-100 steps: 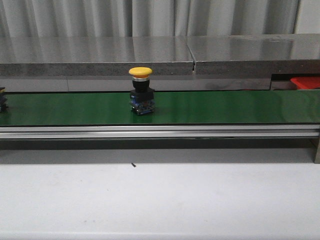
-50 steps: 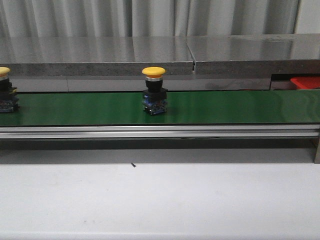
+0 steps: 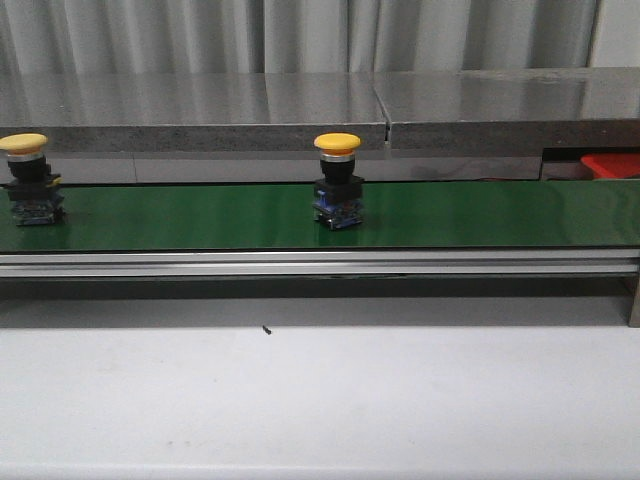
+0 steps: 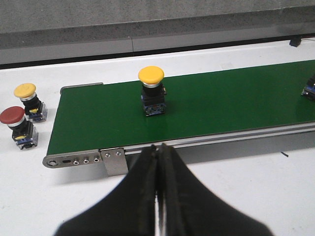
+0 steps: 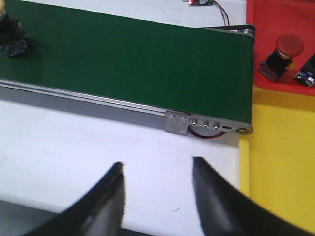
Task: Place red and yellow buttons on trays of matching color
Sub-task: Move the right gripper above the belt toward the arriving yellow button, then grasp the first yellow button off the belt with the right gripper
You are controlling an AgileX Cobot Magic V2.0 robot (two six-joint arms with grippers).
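The yellow button (image 3: pixel 337 182) rode rightward along the belt (image 3: pixel 480 215) — a second one (image 3: pixel 29 180) entered at left.

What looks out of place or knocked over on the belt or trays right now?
Nothing stands out. Both yellow buttons stand upright on the green belt, and the red button sits in the red tray.
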